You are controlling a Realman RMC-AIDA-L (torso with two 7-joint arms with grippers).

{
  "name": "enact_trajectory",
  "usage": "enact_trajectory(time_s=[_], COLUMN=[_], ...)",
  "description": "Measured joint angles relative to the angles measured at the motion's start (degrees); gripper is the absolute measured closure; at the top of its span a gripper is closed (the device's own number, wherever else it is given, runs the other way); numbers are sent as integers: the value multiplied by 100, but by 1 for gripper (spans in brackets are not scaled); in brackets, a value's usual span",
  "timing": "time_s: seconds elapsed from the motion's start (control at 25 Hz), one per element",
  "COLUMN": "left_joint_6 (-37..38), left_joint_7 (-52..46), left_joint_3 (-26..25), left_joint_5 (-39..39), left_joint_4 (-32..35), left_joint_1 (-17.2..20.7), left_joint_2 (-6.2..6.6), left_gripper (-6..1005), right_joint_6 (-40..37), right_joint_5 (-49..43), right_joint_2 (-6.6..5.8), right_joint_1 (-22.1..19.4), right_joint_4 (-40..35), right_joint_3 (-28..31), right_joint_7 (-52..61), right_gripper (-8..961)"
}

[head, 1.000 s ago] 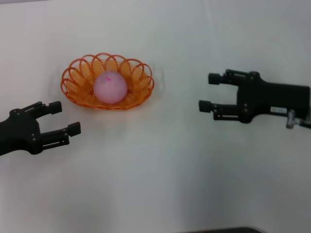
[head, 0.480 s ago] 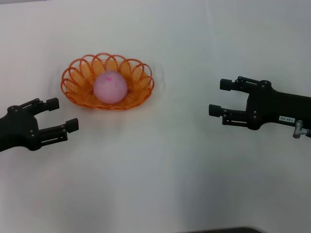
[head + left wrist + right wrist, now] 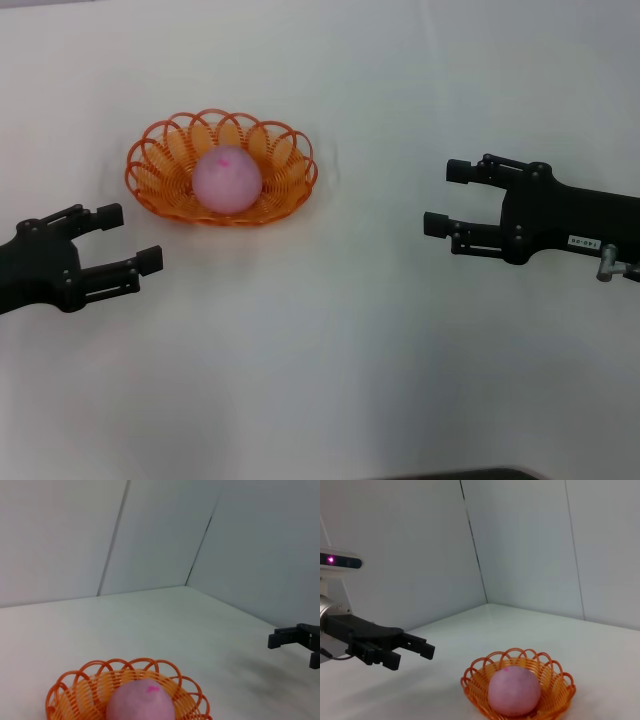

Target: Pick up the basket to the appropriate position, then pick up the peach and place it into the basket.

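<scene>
Inside the basket (image 3: 221, 168) we see the peach (image 3: 227, 180); left tool (image 3: 128, 241) and right tool (image 3: 447, 199) flank it, both open, gripping nothing.

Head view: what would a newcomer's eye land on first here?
The orange basket on the white table, toward the robot's left, with the pink peach sitting in its middle. Next, the two black grippers flanking it, both open and holding nothing: the left gripper just near of the basket, the right gripper well off to its right.
</scene>
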Motion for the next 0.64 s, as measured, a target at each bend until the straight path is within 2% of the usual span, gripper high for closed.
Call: enact_trajectory(time_s=[0.64], left_joint_6=[49], left_joint_7=[-13], left_joint_3=[-14], left_joint_5=[12], left_joint_4=[0], left_joint_1=[5], left_joint_2=[0], left_gripper=[122], right_joint_6=[4], right_joint_5=[0], right_joint_2=[38], right_joint_1=[57], right_joint_4=[4], right_joint_3=[-30], right_joint_7=[19], right_gripper=[117])
